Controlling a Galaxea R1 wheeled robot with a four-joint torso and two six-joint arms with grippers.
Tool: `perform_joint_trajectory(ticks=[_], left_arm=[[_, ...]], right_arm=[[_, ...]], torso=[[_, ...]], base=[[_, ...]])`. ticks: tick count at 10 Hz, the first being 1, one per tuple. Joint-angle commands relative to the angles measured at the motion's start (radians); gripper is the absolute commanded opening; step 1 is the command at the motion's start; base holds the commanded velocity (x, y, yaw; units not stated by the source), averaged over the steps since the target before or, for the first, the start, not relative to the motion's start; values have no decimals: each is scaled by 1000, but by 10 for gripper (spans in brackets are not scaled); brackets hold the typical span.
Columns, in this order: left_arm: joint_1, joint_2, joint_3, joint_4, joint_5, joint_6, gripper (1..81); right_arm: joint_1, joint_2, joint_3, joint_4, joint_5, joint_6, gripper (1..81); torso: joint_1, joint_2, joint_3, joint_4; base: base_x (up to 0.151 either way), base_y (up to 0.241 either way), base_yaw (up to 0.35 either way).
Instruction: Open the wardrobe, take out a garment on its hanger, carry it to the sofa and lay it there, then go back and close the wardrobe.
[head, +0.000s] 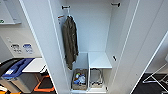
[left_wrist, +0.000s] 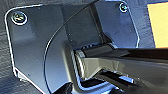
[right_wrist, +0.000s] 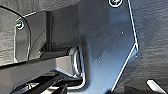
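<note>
The wardrobe (head: 100, 30) is seen from the head view with both tall white doors swung open, the left door (head: 40, 45) and the right door (head: 140, 45) framing a white interior. A dark rail bracket (head: 65, 7) is fixed high on the left inner wall and another (head: 115, 4) high on the right. An olive-green garment (head: 70, 42) is hung at the left of the interior, reaching down toward the lower compartments. A white shelf (head: 99, 60) is set across the lower right part, beside a vertical divider. Below, a woven basket (head: 80, 79) with mixed contents is placed in the left compartment, and a wire basket (head: 96, 77) is placed in the right one under the shelf. No orange garment is seen inside the wardrobe. Left of the wardrobe, a blue-lidded grey bin (head: 15, 71) is stood on the floor, near an orange frame (head: 45, 85). At the far right, a white wire stand (head: 157, 77) is seen on dark flooring. In the left wrist view, dark carpet (left_wrist: 5, 50) and a yellow-orange patch (left_wrist: 158, 25) are shown behind the robot's plate. In the right wrist view, dark carpet (right_wrist: 152, 50) is shown. Both grippers' jaws stand fully open.
</note>
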Motion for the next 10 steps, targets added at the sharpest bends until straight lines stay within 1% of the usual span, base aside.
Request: perform_joint_trajectory(ticks=[1,3,10], left_arm=[[-29,8,10,-6,39,3,811],[-28,8,10,-6,39,3,811],[-26,6,10,-6,39,3,811]], right_arm=[[27,5,2,-5,-61,-2,811],[27,5,2,-5,-61,-2,811],[24,7,5,-4,-61,-2,811]], torso=[[1,0,0,0],[1,0,0,0],[1,-1,0,0]], base=[[0,0,0],[0,0,0],[73,0,0]])
